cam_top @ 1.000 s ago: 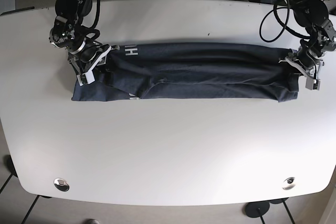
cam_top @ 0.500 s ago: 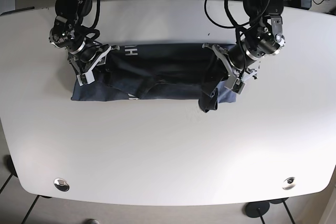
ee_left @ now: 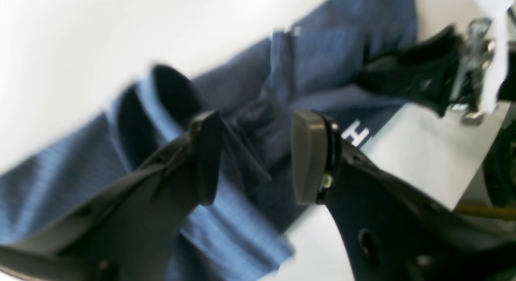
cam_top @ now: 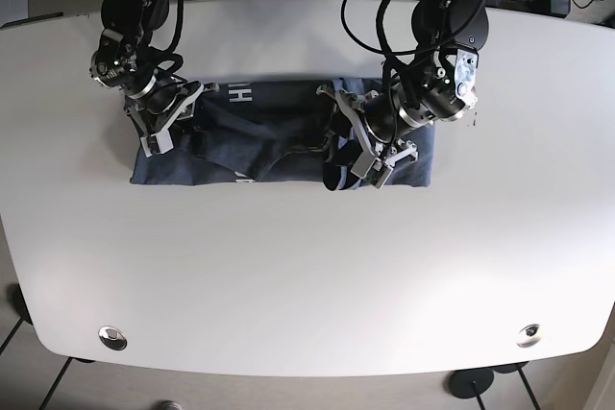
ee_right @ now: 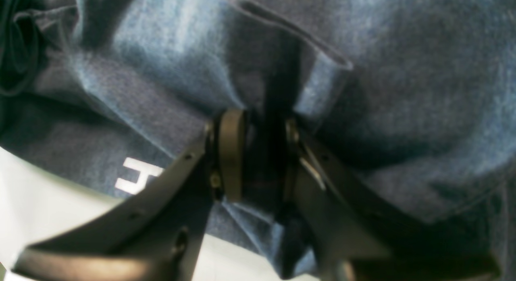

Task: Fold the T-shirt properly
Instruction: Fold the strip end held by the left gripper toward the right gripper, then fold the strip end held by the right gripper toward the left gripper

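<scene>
Soft navy T-shirt (cam_top: 279, 136) rumpled; right claw (ee_right: 258, 152) pinches a fold; left claw (ee_left: 254, 156) gapes, gripping nothing.

Left gripper (ee_left: 254, 156) fingers parted; right gripper (ee_right: 258, 152) fingers clamped.

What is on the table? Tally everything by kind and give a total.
T-shirt: 1 (dark blue)
Robot hands: 2, left hand and right hand
Round metal fittings: 2, and
Total: 5
</scene>
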You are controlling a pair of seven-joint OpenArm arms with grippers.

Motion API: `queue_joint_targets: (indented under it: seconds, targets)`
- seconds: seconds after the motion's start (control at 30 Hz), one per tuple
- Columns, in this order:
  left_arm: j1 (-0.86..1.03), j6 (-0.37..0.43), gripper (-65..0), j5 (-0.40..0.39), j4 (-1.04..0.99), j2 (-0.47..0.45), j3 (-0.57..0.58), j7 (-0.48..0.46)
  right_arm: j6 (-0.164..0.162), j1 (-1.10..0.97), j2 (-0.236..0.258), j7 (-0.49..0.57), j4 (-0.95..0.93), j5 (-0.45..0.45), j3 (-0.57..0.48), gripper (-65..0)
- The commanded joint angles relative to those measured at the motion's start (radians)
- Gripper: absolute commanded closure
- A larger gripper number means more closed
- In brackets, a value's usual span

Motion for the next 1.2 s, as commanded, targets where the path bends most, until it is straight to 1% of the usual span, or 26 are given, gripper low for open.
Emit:
queue_joint_targets:
  seconds: [0.03, 0.13, 0.2, 0.23, 0.3, 0.33, 0.37, 0.4, 0.43, 0.47, 0.5, 0.53, 0.6, 0.63, 0.67, 0.73, 0.8, 0.87, 0.97, 1.03, 1.13, 1.17, 1.2]
  targets:
    - [-0.013, -0.005, -26.4, -0.018, 0.034, -0.005, -0.010, -0.020, -0.014, -0.001, 0.007, -0.038, 0.005, -0.034, 0.001, -13.0]
    - [-0.011, -0.005, -26.3, -0.018, 0.032, -0.006, -0.111, -0.020, -0.008, 0.000, 0.007, -0.038, 0.014, -0.032, 0.001, -13.0]
    - [0.006, -0.007, -26.3, -0.014, 0.030, -0.014, -0.191, -0.020, -0.008, 0.000, 0.006, -0.038, 0.060, -0.031, 0.002, -13.0]
    - [0.017, -0.007, -26.3, -0.014, 0.030, -0.034, -0.226, -0.025, -0.008, -0.001, 0.006, -0.038, 0.092, -0.016, 0.002, -13.0]
    - [0.023, -0.007, -26.3, -0.014, 0.018, -0.064, -0.261, -0.026, -0.008, -0.004, 0.007, -0.042, 0.143, 0.057, 0.002, -13.6]
    - [0.023, -0.007, -26.3, -0.017, -0.012, -0.092, -0.281, -0.026, -0.010, -0.003, 0.015, -0.076, 0.174, 0.115, 0.007, -13.8]
    - [0.023, -0.007, -26.1, -0.018, -0.034, -0.107, -0.292, -0.026, -0.011, 0.003, 0.020, -0.110, 0.192, 0.150, 0.012, -13.8]
    - [0.023, -0.007, -24.7, -0.018, -0.059, -0.117, -0.304, -0.026, -0.014, 0.006, 0.035, -0.142, 0.210, 0.182, 0.021, -13.8]
    - [0.023, -0.009, -19.0, -0.018, -0.089, -0.121, -0.326, -0.026, -0.016, 0.023, 0.049, -0.188, 0.232, 0.241, 0.045, -14.9]
    - [0.023, -0.019, -12.2, -0.017, -0.114, -0.121, -0.346, -0.026, -0.016, 0.040, 0.052, -0.239, 0.238, 0.299, 0.088, -20.5]
    - [0.023, -0.045, -8.6, -0.014, -0.132, -0.121, -0.358, -0.026, -0.016, 0.046, 0.052, -0.274, 0.238, 0.330, 0.131, -27.1]
    - [0.023, -0.094, -6.5, -0.014, -0.163, -0.121, -0.375, -0.026, -0.017, 0.071, 0.052, -0.319, 0.235, 0.363, 0.203, -38.4]
    - [0.023, -0.148, -6.4, -0.014, -0.203, -0.121, -0.406, -0.026, -0.017, 0.095, 0.047, -0.366, 0.221, 0.366, 0.296, -51.4]
    - [0.023, -0.165, -6.4, -0.014, -0.223, -0.120, -0.421, -0.026, -0.017, 0.114, 0.052, -0.388, 0.204, 0.370, 0.331, -55.6]
    - [0.023, -0.177, -6.3, -0.014, -0.255, -0.120, -0.436, -0.028, -0.017, 0.135, 0.055, -0.411, 0.163, 0.366, 0.383, -57.5]
    - [0.023, -0.182, -6.3, -0.014, -0.295, -0.120, -0.438, -0.031, -0.017, 0.145, 0.087, -0.420, 0.095, 0.368, 0.429, -57.5]
    - [0.023, -0.182, -6.3, -0.014, -0.315, -0.120, -0.438, -0.065, -0.017, 0.149, 0.116, -0.420, -0.012, 0.376, 0.434, -57.5]
    - [0.033, -0.182, -6.3, -0.014, -0.322, -0.121, -0.436, -0.083, -0.013, 0.149, 0.122, -0.420, -0.081, 0.376, 0.432, -57.5]
    - [0.037, -0.182, -6.4, -0.014, -0.326, -0.121, -0.436, -0.085, -0.010, 0.145, 0.113, -0.420, -0.116, 0.376, 0.429, -57.5]
    - [0.040, -0.182, -6.4, -0.014, -0.326, -0.121, -0.436, -0.085, -0.011, 0.142, 0.075, -0.418, -0.112, 0.365, 0.365, -57.5]
    - [0.041, -0.182, -6.4, -0.014, -0.326, -0.121, -0.436, -0.085, -0.017, 0.143, 0.056, -0.417, -0.116, 0.365, 0.296, -57.2]
    - [0.041, -0.182, -6.4, -0.014, -0.326, -0.121, -0.436, -0.085, -0.017, 0.143, 0.047, -0.409, -0.116, 0.363, 0.286, -56.3]
    - [0.041, -0.182, -6.4, -0.014, -0.324, -0.121, -0.436, -0.085, -0.017, 0.143, 0.043, -0.378, -0.112, 0.363, 0.277, -49.6]
